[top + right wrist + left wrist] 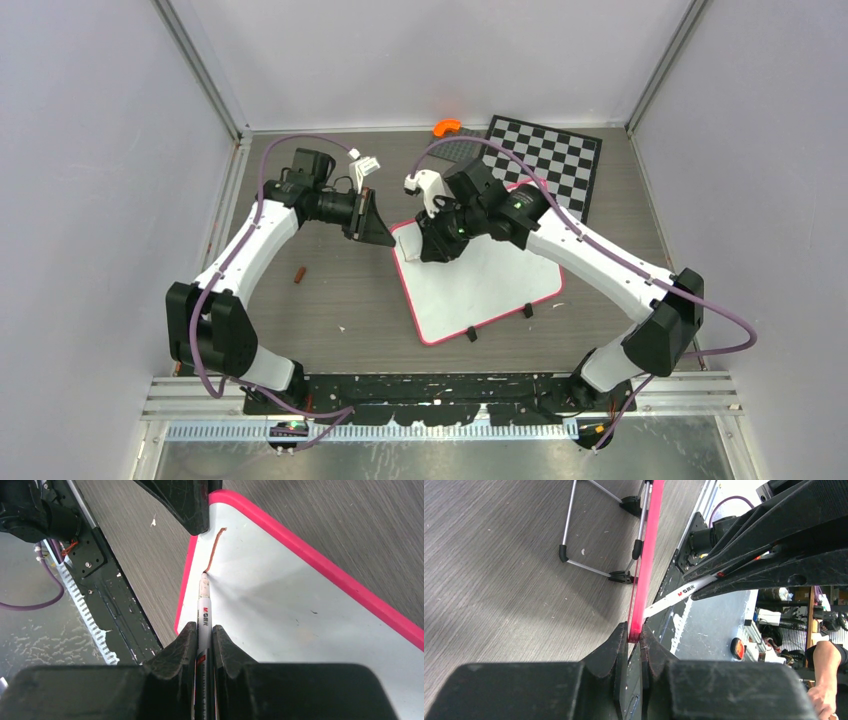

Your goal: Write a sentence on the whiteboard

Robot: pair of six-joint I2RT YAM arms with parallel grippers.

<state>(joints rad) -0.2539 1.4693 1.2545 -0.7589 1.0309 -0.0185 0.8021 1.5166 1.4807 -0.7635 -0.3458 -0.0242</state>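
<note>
Your grey wood-grain table [330,320] carries one flat white whiteboard with a pink-red frame [490,285], near one black-and-white checkered chessboard [550,160]. You have two claws. The left claw [634,636] is clamped on the board's frame edge. The right claw [204,630] grips one white marker pen [203,597], its tip touching one red-brown marker stroke [215,550] by the board's corner.
</note>
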